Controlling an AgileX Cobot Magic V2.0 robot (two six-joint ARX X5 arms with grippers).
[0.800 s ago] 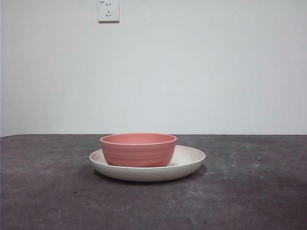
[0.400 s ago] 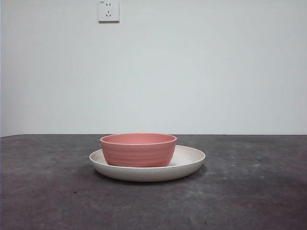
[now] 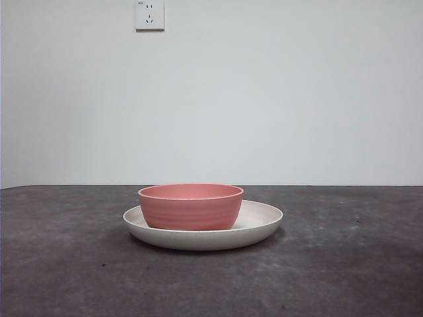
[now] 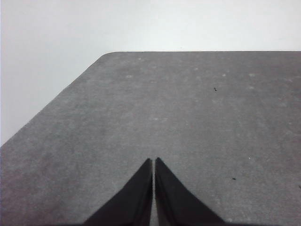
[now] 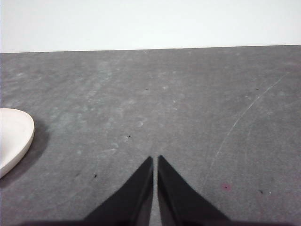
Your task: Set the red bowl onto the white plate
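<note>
— Where does the red bowl (image 3: 190, 207) sit?

— Upright on the white plate (image 3: 261, 224), a little off the plate's middle in the front view. It is salmon-pink, matte, with faint ridges round its outside.

— And the plate?

— Wide, shallow, off-white, with a raised rim, flat on the dark tabletop (image 3: 344, 264); the right wrist view shows only its edge.

The red bowl (image 3: 191, 206) is sitting upright inside the white plate (image 3: 261, 224) in the middle of the dark table (image 3: 344, 264), and these two are forming the only obstacle on it. Bare tabletop is lying open on both sides, in front, and above the bowl. The left gripper (image 4: 154, 162) and right gripper (image 5: 155, 160), jaws closed, are waiting over bare surface, well apart from the bowl.
</note>
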